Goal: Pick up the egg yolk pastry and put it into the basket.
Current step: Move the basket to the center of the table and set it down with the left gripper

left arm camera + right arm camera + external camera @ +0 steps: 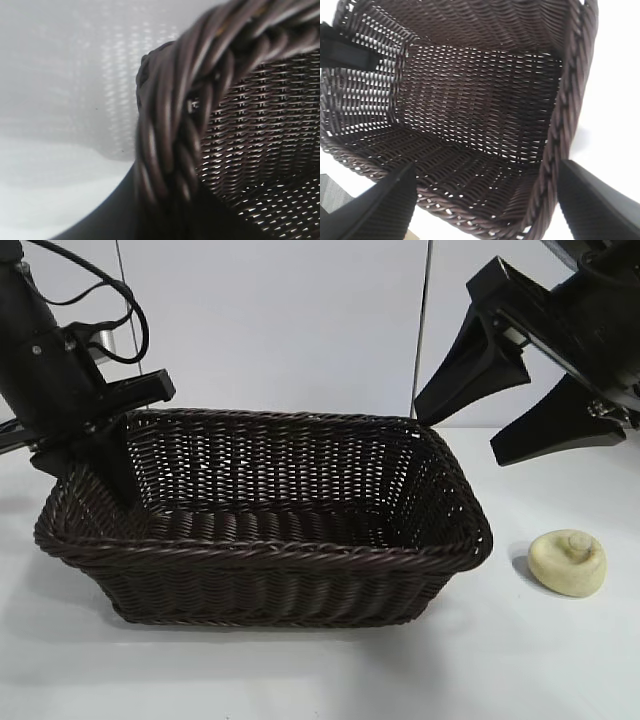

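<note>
The egg yolk pastry (568, 562) is not yet picked; it lies on the desk (560, 660) below the wide-open right pincer (505, 400), outside the basket (270, 550). The left pincer (105, 455) is closed on the basket rim. Next, the right pincer should be lowered over the pastry.

Bright, even, diffuse light fills the scene. The white table (300, 680) shows only soft shadows, one beside the egg yolk pastry (568, 562) and one under the basket (270, 580). In the left wrist view the braided rim (180, 125) is out of focus, too close to the lens.
</note>
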Tool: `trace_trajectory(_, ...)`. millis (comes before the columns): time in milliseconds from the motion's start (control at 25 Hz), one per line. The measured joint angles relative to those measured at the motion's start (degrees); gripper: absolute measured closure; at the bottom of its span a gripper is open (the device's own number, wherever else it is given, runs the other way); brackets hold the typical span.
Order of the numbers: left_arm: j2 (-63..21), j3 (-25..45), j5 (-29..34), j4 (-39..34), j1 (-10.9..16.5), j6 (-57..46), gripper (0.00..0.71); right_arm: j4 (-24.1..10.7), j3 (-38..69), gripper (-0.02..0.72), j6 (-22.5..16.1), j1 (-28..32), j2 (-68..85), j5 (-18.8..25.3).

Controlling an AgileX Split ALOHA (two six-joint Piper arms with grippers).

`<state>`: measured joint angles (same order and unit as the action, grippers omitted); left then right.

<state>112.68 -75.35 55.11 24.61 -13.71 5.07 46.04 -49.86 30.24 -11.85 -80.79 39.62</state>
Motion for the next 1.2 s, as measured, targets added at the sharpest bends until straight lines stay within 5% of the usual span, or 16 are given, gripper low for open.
trace_trajectory(800, 0.5, 0.0, -1.01, 1.37, 0.0, 1.03, 0.59, 0.0, 0.0, 0.143, 0.0, 0.0, 0.0, -0.05)
trace_trajectory(920, 0.5, -0.05, -1.01, 2.03, 0.0, 1.03, 0.489, 0.0, 0.0, 0.143, 0.0, 0.0, 0.0, -0.05)
trace_trajectory(1120, 0.5, -0.42, -0.88, 2.96, 0.0, 1.03, 0.171, 0.0, 0.0, 0.143, 0.0, 0.0, 0.0, -0.05)
trace_trajectory(1200, 0.23, -0.42, -0.67, 2.69, 0.0, 1.03, 0.123, 0.0, 0.0, 0.143, 0.0, 0.0, 0.0, -0.11)
